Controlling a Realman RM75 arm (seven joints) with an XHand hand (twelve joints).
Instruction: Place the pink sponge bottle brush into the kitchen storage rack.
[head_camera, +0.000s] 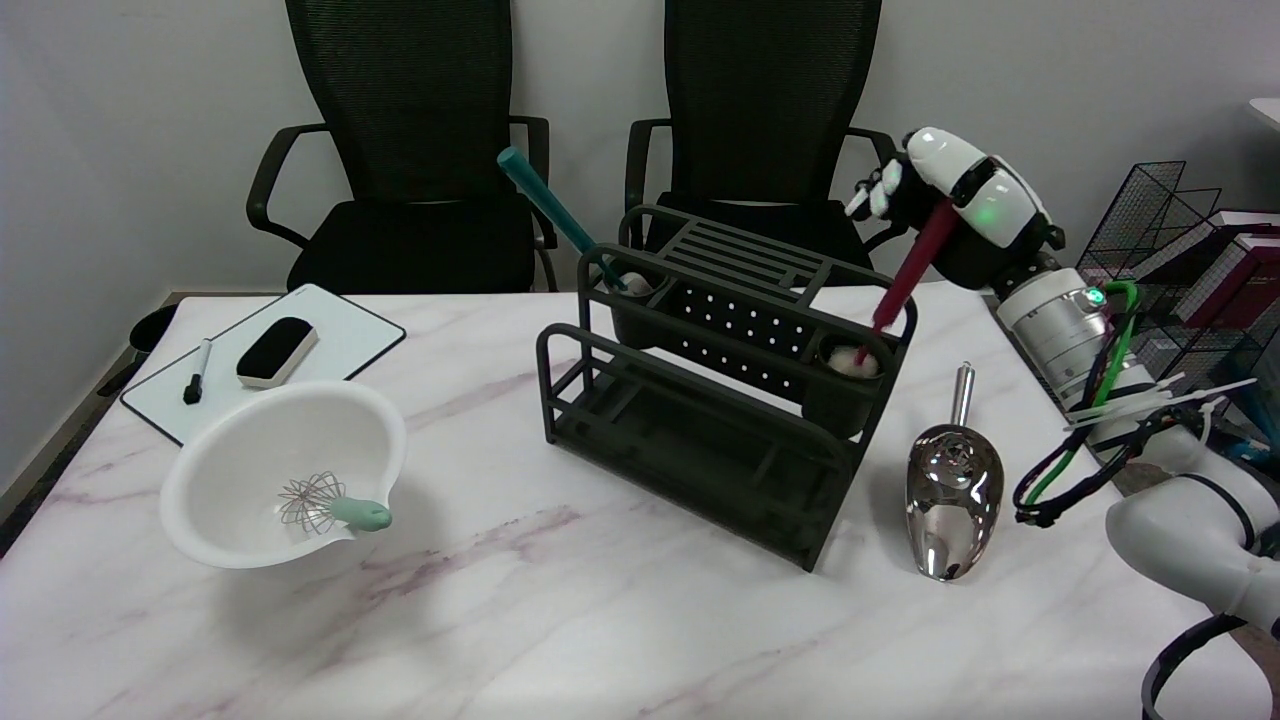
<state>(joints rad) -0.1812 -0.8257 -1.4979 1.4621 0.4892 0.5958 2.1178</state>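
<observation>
While the pink sponge bottle brush (905, 272) already stands head-down in the right-hand cup of the kitchen storage rack (700, 400), the right hand (925, 205), fingers pinching its handle, should lower it fully before releasing.

Matt black rack (700, 440), mirror-polished metal scoop (952, 495), glossy white plastic bowl (250, 450), smooth marbled tabletop (600, 620)

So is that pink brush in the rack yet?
In, but not let go: the brush leans with its sponge end down in the rack's right cup, while the right hand grips its handle.
</observation>
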